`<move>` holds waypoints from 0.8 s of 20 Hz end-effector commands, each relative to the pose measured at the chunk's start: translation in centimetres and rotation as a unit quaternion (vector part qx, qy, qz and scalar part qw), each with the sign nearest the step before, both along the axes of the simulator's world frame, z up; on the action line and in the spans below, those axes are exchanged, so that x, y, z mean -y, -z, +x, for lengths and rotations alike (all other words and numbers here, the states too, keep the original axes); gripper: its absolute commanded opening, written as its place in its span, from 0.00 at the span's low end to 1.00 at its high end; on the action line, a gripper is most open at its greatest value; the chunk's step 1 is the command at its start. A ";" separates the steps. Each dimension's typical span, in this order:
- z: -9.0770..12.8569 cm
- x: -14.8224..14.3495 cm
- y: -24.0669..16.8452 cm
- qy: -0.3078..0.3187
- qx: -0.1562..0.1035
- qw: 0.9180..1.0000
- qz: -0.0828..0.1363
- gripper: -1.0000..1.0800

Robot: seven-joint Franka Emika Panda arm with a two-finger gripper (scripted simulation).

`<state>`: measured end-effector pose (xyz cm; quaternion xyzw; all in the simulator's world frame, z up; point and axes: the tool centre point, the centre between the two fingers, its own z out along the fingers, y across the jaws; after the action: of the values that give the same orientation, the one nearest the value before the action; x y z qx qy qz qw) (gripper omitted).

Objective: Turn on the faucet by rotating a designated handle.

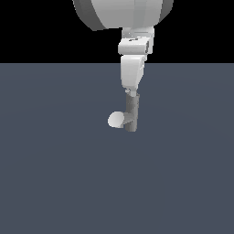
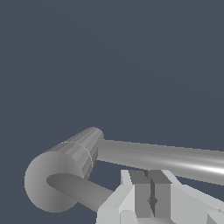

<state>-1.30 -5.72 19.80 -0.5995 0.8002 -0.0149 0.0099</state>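
One gripper (image 1: 131, 93) hangs straight over the faucet (image 1: 132, 114), fingers pressed together and pinching nothing.
Around the faucet the flat, matte slate-blue floor (image 1: 55, 173) lies open on every side. The faucet is a smooth grey upright cylinder; its pale round-ended spout (image 1: 115, 119) juts low from the column toward the exterior view's left. In the wrist view a long grey handle (image 2: 166, 158) runs out from the column, just beyond the pale fingers (image 2: 141, 192). No writing shows anywhere.
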 end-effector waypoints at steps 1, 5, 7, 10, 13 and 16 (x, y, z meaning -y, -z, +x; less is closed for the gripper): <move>-0.5 -4.3 1.7 -0.024 -0.017 1.000 0.006 0.00; 0.7 -1.4 0.1 0.000 -0.001 1.000 0.000 0.00; 1.2 -2.1 0.2 -0.002 -0.002 1.000 0.001 0.00; 2.0 -3.2 0.5 -0.006 -0.005 1.000 0.002 0.00; 2.8 -4.3 0.7 -0.010 -0.008 1.000 0.003 0.00; 3.5 -5.4 1.0 -0.014 -0.010 1.000 0.003 0.00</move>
<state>1.52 -3.95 19.94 -0.5892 0.8078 -0.0131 0.0038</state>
